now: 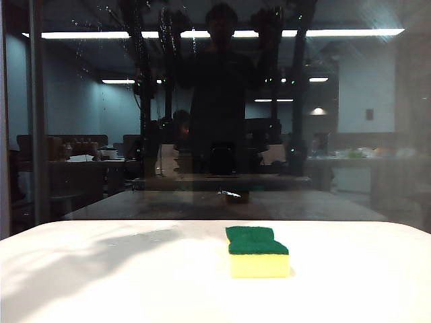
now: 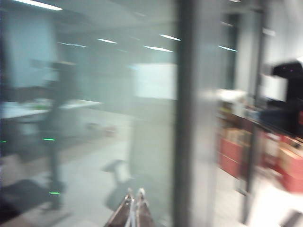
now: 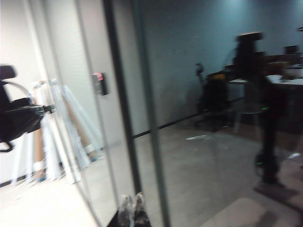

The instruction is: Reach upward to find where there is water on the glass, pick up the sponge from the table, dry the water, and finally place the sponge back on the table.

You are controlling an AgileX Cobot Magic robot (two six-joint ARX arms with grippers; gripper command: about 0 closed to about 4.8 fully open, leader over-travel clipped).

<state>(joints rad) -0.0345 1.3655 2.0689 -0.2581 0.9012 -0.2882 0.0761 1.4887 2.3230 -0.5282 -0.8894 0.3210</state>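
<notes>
The sponge (image 1: 258, 252), yellow foam under a green scouring layer, lies flat on the white table (image 1: 101, 282), right of centre, with nothing touching it. Behind the table stands the dark glass (image 1: 350, 134). Pale droplets and thin streaks of water (image 1: 122, 19) glint on its upper left part. Neither gripper shows directly in the exterior view; the pane mirrors two raised dark arms and a person's silhouette. In the blurred left wrist view my left gripper (image 2: 135, 194) is shut and empty, pointing at the glass (image 2: 94, 118). My right gripper (image 3: 132, 198) is likewise shut and empty before the glass (image 3: 213, 142).
A dark upright frame post (image 2: 184, 113) divides the pane in the left wrist view, and a similar post (image 3: 123, 94) shows in the right wrist view. Brown tables (image 1: 222, 202) and ceiling light strips (image 1: 350, 31) appear through the pane.
</notes>
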